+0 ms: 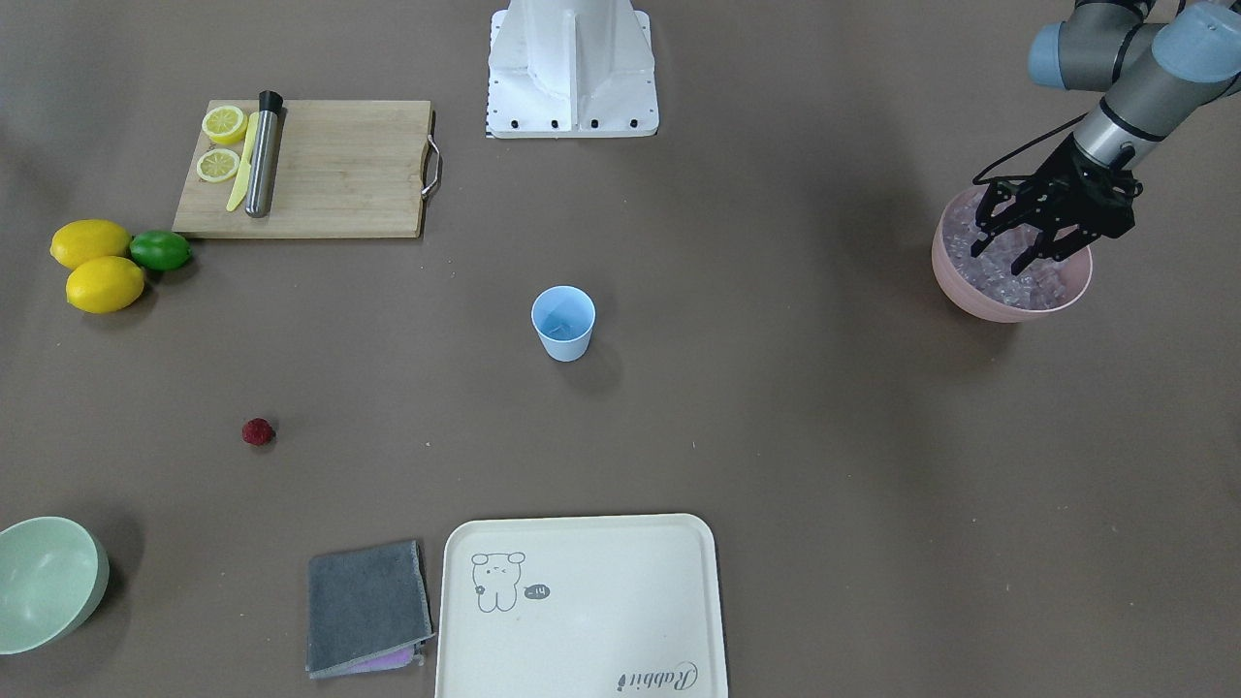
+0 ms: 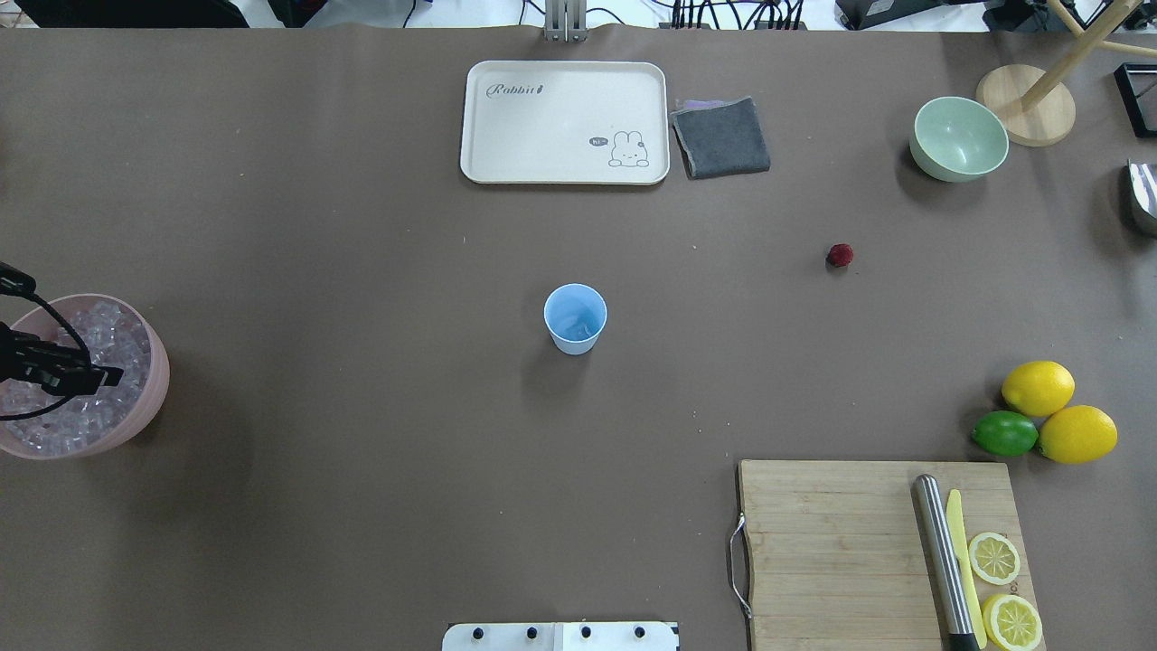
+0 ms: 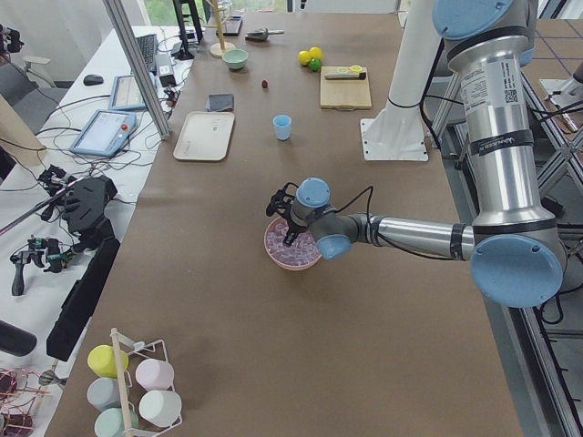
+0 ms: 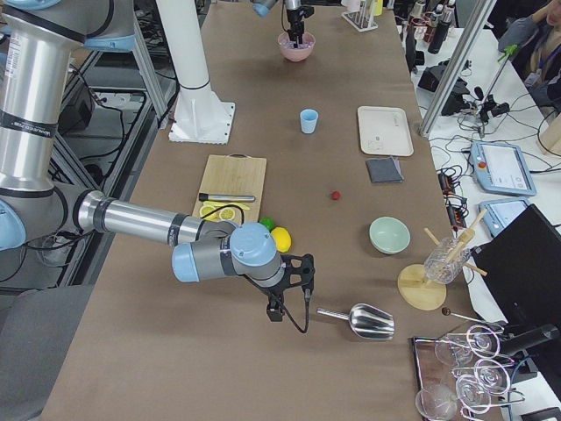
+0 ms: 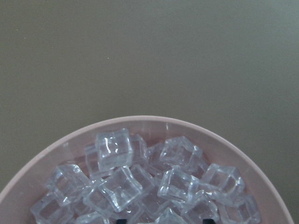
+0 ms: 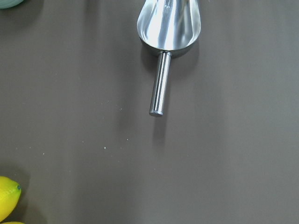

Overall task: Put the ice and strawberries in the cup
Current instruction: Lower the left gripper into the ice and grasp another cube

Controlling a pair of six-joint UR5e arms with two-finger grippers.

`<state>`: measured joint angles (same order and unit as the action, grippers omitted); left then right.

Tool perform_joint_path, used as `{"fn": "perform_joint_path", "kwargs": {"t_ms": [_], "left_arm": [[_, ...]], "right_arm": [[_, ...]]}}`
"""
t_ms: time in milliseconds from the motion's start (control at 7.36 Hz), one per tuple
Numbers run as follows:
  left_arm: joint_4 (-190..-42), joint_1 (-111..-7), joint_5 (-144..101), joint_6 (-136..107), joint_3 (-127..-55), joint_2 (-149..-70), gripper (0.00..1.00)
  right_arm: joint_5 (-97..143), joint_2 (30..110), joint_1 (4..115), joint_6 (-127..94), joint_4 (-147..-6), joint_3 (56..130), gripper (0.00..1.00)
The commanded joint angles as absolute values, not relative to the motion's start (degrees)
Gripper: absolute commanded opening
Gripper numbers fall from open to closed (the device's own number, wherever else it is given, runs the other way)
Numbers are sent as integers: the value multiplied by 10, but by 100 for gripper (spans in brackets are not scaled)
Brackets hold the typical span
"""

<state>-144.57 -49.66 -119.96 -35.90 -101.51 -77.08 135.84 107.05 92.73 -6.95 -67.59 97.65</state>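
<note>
The light-blue cup [image 1: 563, 325] stands upright mid-table, also in the overhead view [image 2: 575, 318]. The dark-red strawberry [image 1: 258, 432] lies alone on the table, off toward the pale green bowl [image 2: 840, 256]. A pile of clear ice cubes [image 5: 140, 177] fills the pink bowl [image 1: 979, 302] at the table's left end. My left gripper [image 1: 1003, 250] is open, its fingers spread and reaching down into the ice. My right gripper [image 4: 285, 303] shows only in the exterior right view, above the table near a metal scoop [image 6: 168, 23]; it is open.
A cutting board [image 1: 330, 174] holds lemon slices, a yellow knife and a steel muddler. Two lemons and a lime [image 1: 160, 250] lie beside it. A cream tray [image 1: 582, 601], a grey cloth [image 1: 366, 606] and the pale green bowl [image 1: 44, 582] sit along the far edge.
</note>
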Motion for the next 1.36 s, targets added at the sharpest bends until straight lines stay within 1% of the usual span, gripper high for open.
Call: {"fn": "perform_joint_path", "kwargs": {"t_ms": [0,136,408,679,1087,1223], "left_arm": [[-1446,-488,-1198,-360,-1014,-772,62],[-1446,-486,-1198,-360,-1013,-773,58],[-1446,-486,-1198,-359,-1012,-773,57],[-1446,-486,-1198,-359,-1011,-773,51],[-1446,-486,-1198,-356,-1012,-773,27],[-1446,-486,-1198,-355,-1012,-773,17]], "right_arm": [[1358,1071,927,-70,-676,976,100],[1358,1071,927,-70,-676,976,100],[1357,1070,927,-71,-677,976,100],[1357,1070,927,-71,-677,976,100],[1357,1070,926,-71,-677,976,100],[1357,1070,926,-72,-677,976,100]]}}
